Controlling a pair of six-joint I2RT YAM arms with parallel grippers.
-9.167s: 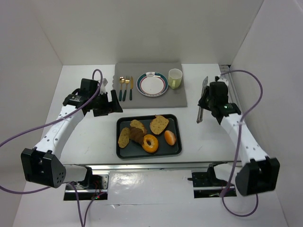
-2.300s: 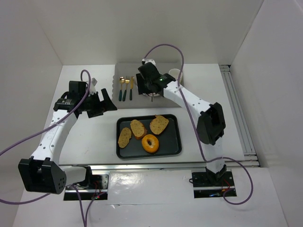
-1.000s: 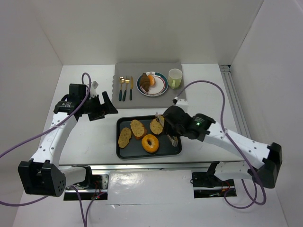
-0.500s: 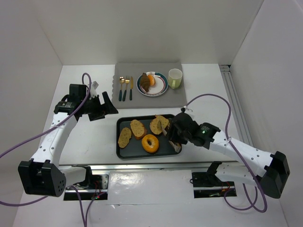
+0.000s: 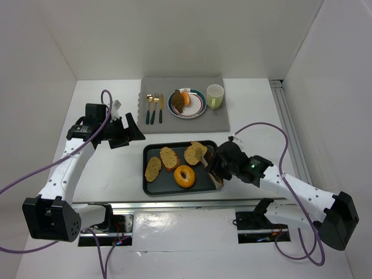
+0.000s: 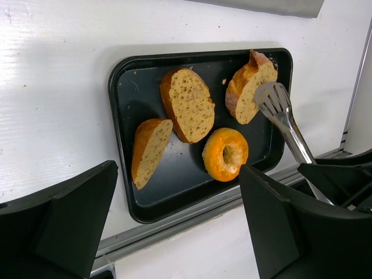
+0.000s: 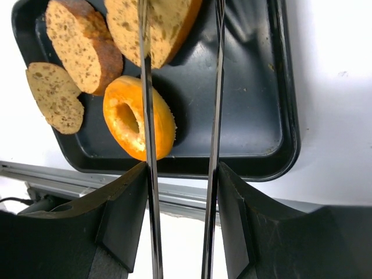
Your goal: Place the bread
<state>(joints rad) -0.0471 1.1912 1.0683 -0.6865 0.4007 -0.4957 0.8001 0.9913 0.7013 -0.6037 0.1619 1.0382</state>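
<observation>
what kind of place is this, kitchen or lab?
Probably a lab cell staged as a dining table: plain white enclosure walls, a place mat with plate, cutlery and cup, and a black tray of bread.

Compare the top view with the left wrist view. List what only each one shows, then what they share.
Only the top view: the cutlery, the plate holding two pastries, and the cup.
Only the left wrist view: close detail, namely the slots in the head of the tongs and the crumb of the bread slices.
Shared: the mat (just its edge in the wrist view), the tray, the three bread slices, the bagel and the tongs.
</observation>
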